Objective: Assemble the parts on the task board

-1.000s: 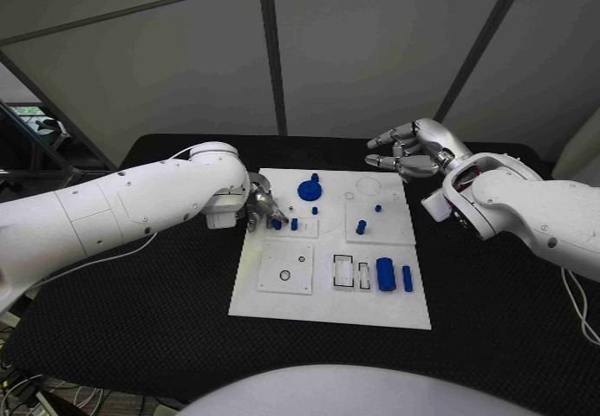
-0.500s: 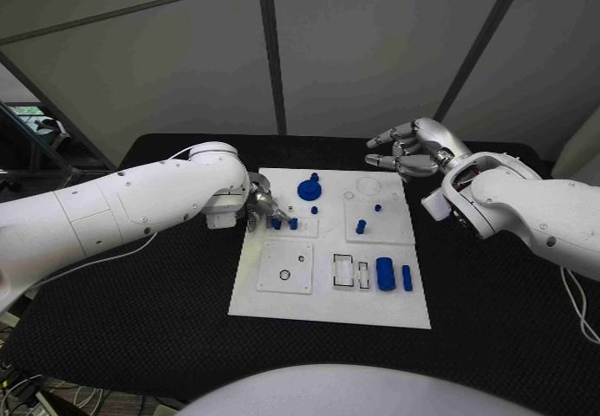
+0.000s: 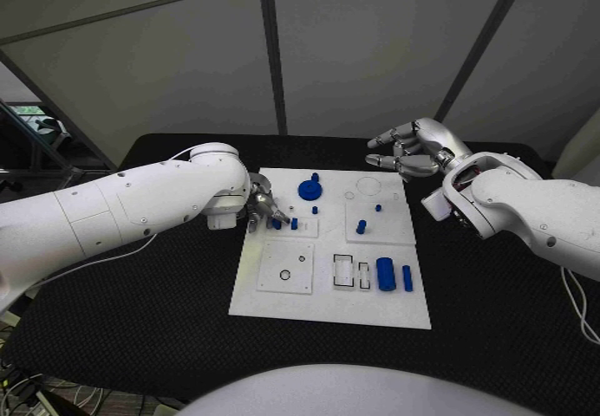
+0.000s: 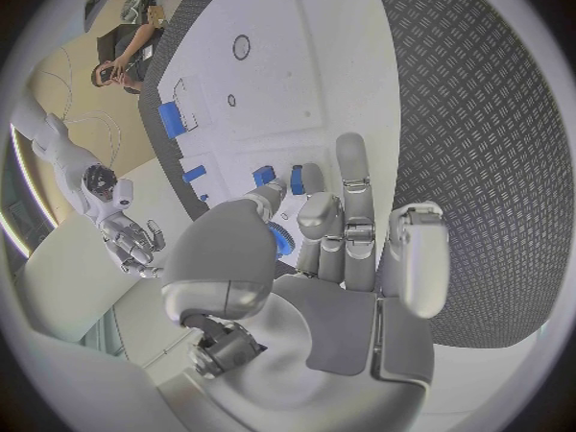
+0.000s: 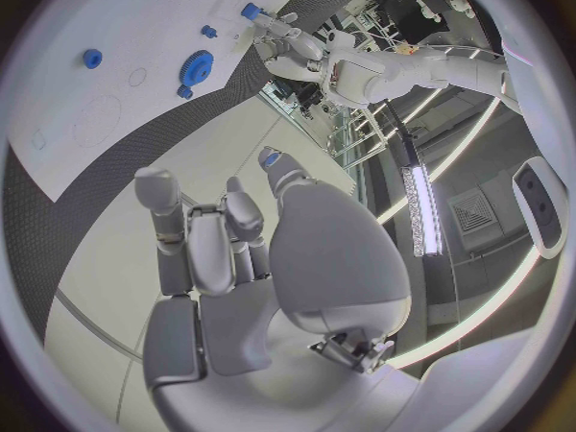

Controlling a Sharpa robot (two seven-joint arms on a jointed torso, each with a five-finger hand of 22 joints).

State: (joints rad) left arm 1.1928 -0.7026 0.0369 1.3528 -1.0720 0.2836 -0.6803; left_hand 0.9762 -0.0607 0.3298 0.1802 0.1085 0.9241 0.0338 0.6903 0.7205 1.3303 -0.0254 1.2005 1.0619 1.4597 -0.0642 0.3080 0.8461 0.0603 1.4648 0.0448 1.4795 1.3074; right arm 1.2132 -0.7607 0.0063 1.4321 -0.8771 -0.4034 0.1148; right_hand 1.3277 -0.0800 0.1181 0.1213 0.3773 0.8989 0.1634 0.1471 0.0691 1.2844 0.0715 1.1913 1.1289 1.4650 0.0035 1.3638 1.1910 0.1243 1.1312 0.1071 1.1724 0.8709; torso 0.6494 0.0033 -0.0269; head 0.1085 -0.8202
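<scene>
Board [image 3: 282,303] at centre of frame on black desk [image 3: 138,312], assembly judged at an early to middle stage. Standing in upper half: gear [image 3: 309,190] at upper middle, small pegs [image 3: 294,224] below left fingertips, taller peg [image 3: 360,227] right of centre, tiny stud [image 3: 378,208] above it. Lying loose in lower right: cylinder [image 3: 385,273] and thin bar [image 3: 407,277], beside empty outlined slots [image 3: 344,271]; ring hole [image 3: 285,276] in lower-left plate also unfilled. Left hand [image 3: 263,208] at board's upper left edge, fingers curled down over the short pegs; whether any is pinched, or even touched, cannot be told. Right hand [image 3: 407,149] raised beyond board's upper right corner, well apart from all parts, fingers loosely bent and apart, holding nothing [image 5: 228,250]. Remaining, by judgement: cylinder and bar into their slots.
</scene>
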